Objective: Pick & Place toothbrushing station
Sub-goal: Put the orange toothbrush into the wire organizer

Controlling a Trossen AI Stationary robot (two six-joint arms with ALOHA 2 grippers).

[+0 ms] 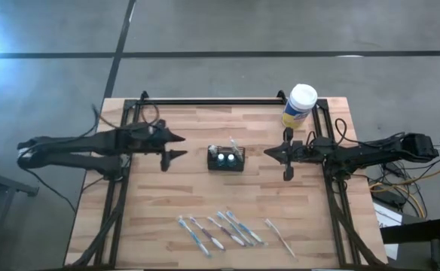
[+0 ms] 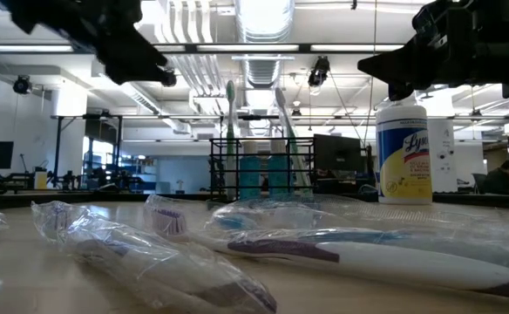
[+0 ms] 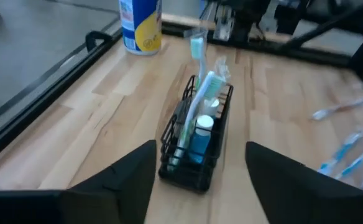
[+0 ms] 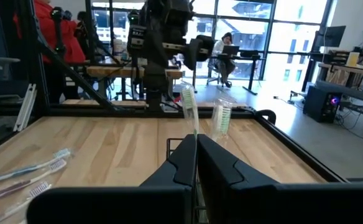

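Observation:
The black wire-mesh basket stands on its base at the middle of the table. It holds upright toothbrushes and two white-capped bottles of blue liquid. Several wrapped toothbrushes lie flat near the table's near edge, with one more to their right. My left gripper is open and empty, just left of the basket and above table height; its fingers frame the basket from a short way off. My right gripper is shut and empty, right of the basket and pointing at it.
A white-lidded, yellow-labelled canister stands at the far right of the table, behind my right arm. Black frame rails run along the table's far edge and sides. Bare wood lies between the basket and the loose toothbrushes.

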